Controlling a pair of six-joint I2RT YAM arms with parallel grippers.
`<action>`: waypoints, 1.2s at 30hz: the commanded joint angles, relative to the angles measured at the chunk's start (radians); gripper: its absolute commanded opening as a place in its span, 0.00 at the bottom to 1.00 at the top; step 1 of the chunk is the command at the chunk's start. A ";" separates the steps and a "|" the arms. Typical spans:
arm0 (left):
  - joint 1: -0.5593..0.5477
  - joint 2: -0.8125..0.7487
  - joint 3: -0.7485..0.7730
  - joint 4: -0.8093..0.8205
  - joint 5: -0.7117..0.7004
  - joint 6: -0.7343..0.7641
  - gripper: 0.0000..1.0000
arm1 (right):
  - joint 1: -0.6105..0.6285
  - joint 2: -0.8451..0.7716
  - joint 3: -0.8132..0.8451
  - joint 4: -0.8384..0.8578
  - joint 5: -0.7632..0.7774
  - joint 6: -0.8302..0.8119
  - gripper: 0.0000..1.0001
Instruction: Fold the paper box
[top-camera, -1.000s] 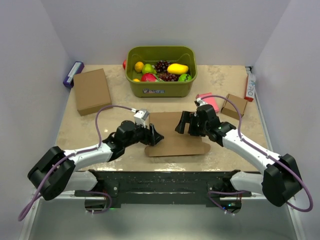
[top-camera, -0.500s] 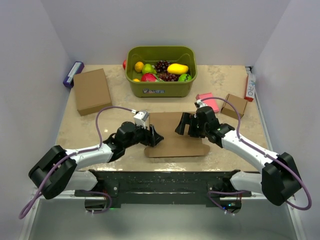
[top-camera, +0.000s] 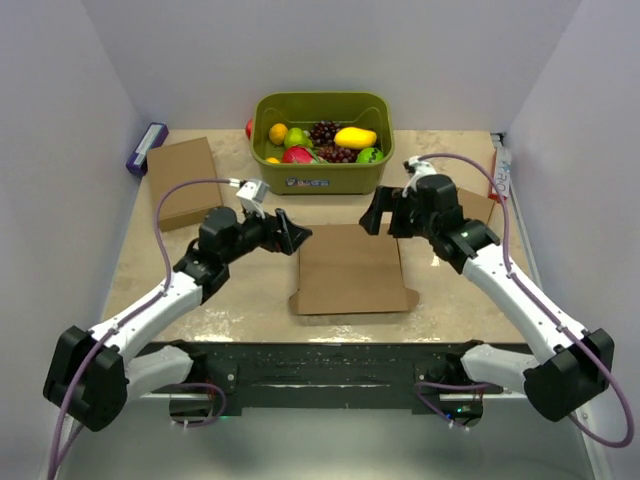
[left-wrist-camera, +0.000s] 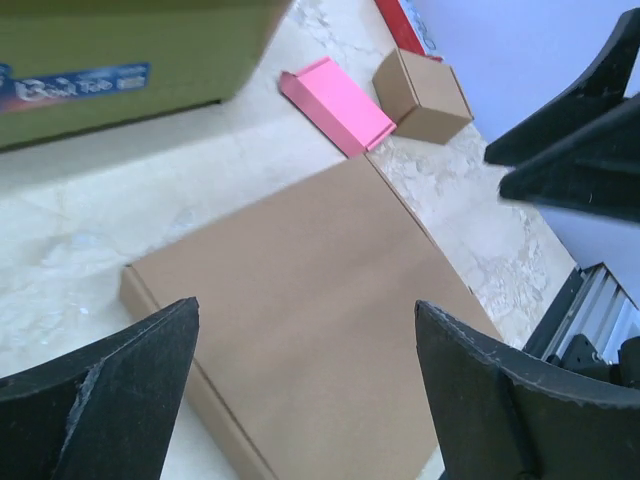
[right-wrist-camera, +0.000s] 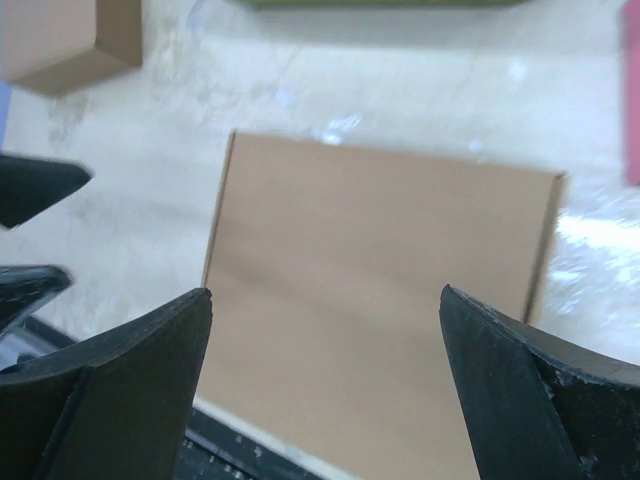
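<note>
Pale lavender walls enclose a beige, marble-patterned counter. The paper box lies flat at its centre, close to the near edge, with small tabs showing at its near corners. The left wrist view shows a slight thickness along its left edge.

The left end effector hovers off the box's far-left corner, its fingers spread wide with nothing between them. The right end effector hangs above the far-right corner, equally spread and empty. Neither touches the cardboard.

At the far middle stands an olive bin of toy fruit. A smaller flat cardboard rectangle lies far left. A pink packet and a small cardboard cube sit to the right, apart from the box.

The step in hand appears to be the rise of both arms away from the box after work on it. The next grasp is probably done best by lowering each end effector at an opposite edge. One finger should slide under the lip instead of pressing down on the panel. One arm can then pin the base while the other lifts along a crease. A push toward the near edge could slide the light sheet off the counter. The two arms should stay well apart over the centre.
</note>
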 joint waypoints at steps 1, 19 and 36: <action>0.142 -0.009 0.011 -0.057 0.236 -0.014 0.94 | -0.161 0.034 -0.010 -0.026 -0.077 -0.092 0.99; 0.222 0.069 0.002 -0.114 0.300 -0.031 1.00 | -0.301 0.123 -0.387 0.287 -0.295 0.015 0.95; 0.222 -0.146 -0.228 0.007 0.201 -0.169 1.00 | -0.301 0.266 -0.571 0.649 -0.582 0.170 0.36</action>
